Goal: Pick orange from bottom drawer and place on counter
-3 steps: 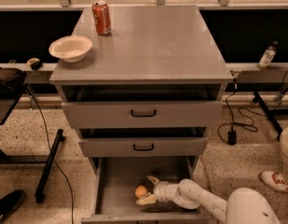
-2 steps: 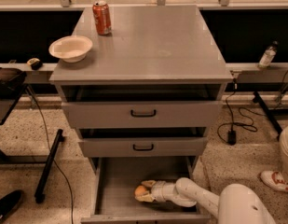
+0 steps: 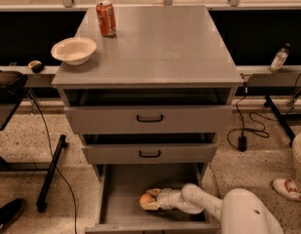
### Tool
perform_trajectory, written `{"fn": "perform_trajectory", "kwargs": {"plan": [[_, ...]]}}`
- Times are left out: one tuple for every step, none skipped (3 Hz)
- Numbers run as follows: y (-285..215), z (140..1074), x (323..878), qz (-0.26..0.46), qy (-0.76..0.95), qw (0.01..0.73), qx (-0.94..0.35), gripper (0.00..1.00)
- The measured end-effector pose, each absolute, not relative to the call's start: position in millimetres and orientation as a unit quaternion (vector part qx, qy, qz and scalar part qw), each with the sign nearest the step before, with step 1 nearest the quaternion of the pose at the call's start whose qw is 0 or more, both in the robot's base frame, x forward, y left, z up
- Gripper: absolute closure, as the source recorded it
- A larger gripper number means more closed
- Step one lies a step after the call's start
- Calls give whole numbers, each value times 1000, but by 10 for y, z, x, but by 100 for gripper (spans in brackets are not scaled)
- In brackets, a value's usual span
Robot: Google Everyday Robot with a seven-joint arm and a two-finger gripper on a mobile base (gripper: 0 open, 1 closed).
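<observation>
orange (image 3: 145, 199) on bottom drawer (image 3: 121, 189) floor, jaws inside the drawer closed around it from the right

The orange (image 3: 145, 198), low in the middle of the frame, is orange against the plain grey floor of the bottom drawer (image 3: 120, 195). The gripper (image 3: 151, 202), just right of it inside that drawer, looks pale tan, perhaps cream in this dim corner. The arm (image 3: 204, 206) behind it is white. The tabletop (image 3: 164, 48) is matte grey with faint lighter scuffs. At its upper left are a red soda can (image 3: 106, 18) with a silver top and a cream bowl (image 3: 73, 50). The handles (image 3: 150, 118) are black, and the floor (image 3: 23, 145) is beige with dark speckles.
</observation>
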State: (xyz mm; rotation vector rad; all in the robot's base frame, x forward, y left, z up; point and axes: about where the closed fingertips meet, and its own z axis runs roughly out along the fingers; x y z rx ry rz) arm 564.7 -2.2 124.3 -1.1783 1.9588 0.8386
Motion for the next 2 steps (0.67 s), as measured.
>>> {"fn": "perform_trajectory", "kwargs": {"plan": [[-8,1222,5641,320,757,336,-460,100],[-27,1277,5645,323,756,337,-458,100]]}}
